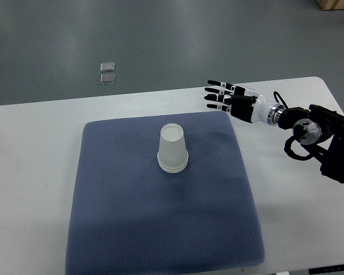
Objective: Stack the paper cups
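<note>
- Top view: a white paper cup stack stood upside down on the blue mat, a little to the far side of the mat's middle and slightly right of centre.
- At its wide rim, near the mat, a doubled edge showed, which suggested that one cup already sat over another; how many cups were nested could not be told.
- No other loose cup was visible anywhere on the mat or on the white table, so the stacking looked finished, or nearly so, as far as this view showed.
- The right hand hung over the table just past the far right corner of the mat, well apart from the cups.
- Its fingers were stretched out straight and held slightly apart, pointing left, and they gripped nothing.
- The left arm was not in the picture.
- Two small clear squares lay on the grey floor beyond the table's far edge, with no part in the task.
- If any step was left, it seemed to be only drawing the arm back.
</note>
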{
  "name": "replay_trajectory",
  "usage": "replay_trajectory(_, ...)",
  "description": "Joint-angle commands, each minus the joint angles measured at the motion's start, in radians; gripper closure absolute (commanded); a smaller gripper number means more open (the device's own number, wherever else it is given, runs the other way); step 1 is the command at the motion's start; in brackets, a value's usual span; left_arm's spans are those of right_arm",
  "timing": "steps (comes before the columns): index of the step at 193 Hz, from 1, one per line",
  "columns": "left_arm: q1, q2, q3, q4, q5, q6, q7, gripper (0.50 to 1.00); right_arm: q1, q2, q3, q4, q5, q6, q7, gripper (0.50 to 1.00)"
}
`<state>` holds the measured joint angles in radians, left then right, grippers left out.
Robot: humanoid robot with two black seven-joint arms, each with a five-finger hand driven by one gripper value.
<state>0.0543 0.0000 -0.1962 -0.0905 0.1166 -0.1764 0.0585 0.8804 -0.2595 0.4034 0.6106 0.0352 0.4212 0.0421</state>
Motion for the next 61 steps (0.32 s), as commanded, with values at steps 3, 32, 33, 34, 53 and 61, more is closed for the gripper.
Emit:
replay_trajectory(3, -0.001, 0.000, 0.000, 0.000, 0.000, 0.000, 0.000, 0.500, -0.003, 0.000, 0.017, 0.000, 0.003, 0.001, 0.004, 0.583)
replay_trajectory(32, 0.001, 0.000, 0.001, 0.000, 0.000, 0.000, 0.001, 0.500, -0.011, 0.000, 0.020, 0.001, 0.003, 0.011, 0.005, 0.583)
replay_trajectory(33, 0.001, 0.000, 0.001, 0.000, 0.000, 0.000, 0.000, 0.500, -0.012, 0.000, 0.021, 0.003, 0.003, 0.011, 0.005, 0.583)
replay_trajectory(34, 0.001, 0.000, 0.001, 0.000, 0.000, 0.000, 0.000, 0.500, -0.012, 0.000, 0.021, 0.003, 0.003, 0.011, 0.005, 0.583)
replay_trajectory(53, -0.001, 0.000, 0.000, 0.000, 0.000, 0.000, 0.000, 0.500, -0.015, 0.000, 0.043, 0.006, 0.005, 0.010, 0.005, 0.583)
replay_trajectory(61, -0.001, 0.000, 0.000, 0.000, 0.000, 0.000, 0.001, 0.500, -0.014, -0.001, 0.057, 0.006, 0.003, 0.005, 0.005, 0.583)
